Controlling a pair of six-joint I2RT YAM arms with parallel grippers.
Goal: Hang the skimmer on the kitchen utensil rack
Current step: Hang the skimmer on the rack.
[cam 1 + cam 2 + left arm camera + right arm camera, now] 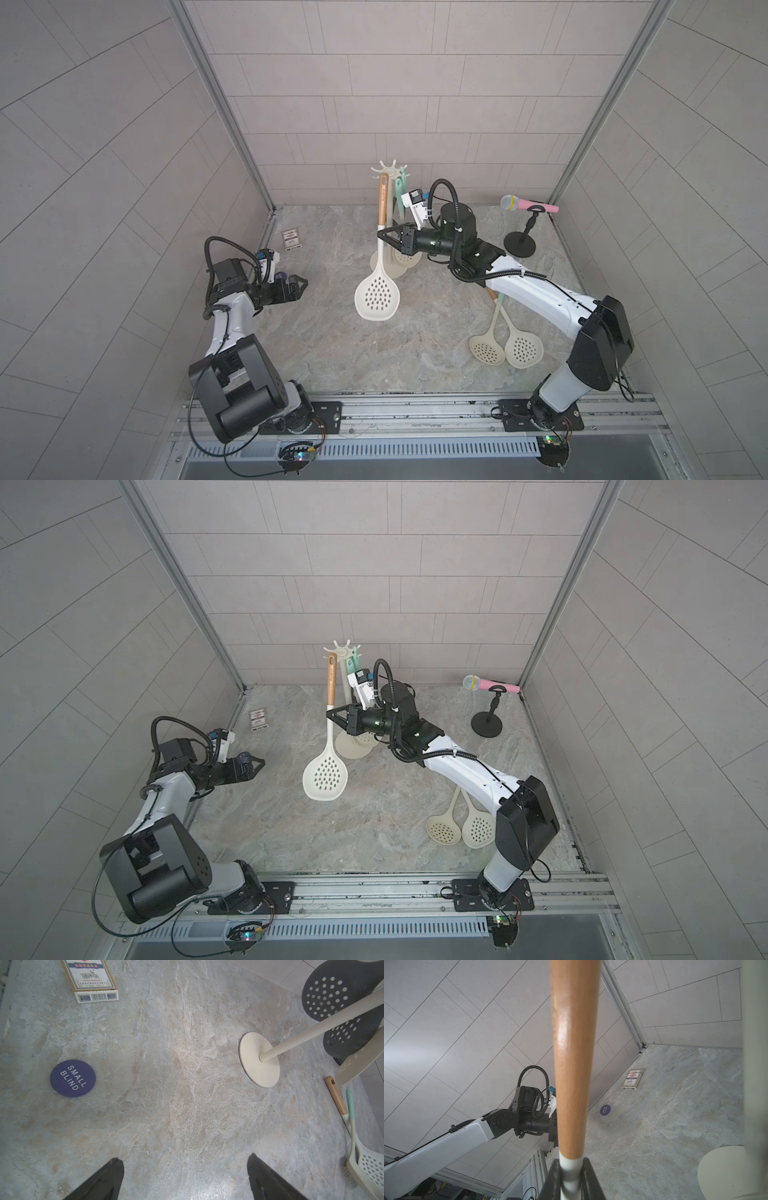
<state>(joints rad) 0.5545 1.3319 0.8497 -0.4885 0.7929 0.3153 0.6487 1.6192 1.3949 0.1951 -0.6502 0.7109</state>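
right pincer (380, 235) holds skimmer (377, 297) upright beside rack (385, 168).

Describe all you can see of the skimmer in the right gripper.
The skimmer has a cream, plastic-looking oval head with drop-shaped holes, a cream neck and a wooden handle with a hole at its end. It is held nearly upright, head down. The right gripper is shut on the neck just below the wood. The handle end is beside the rack crown; whether hooked is unclear.

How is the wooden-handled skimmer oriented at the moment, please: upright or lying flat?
Upright: the skimmer hangs head-down, wooden handle up beside the rack crown, with the right gripper shut on its white neck.
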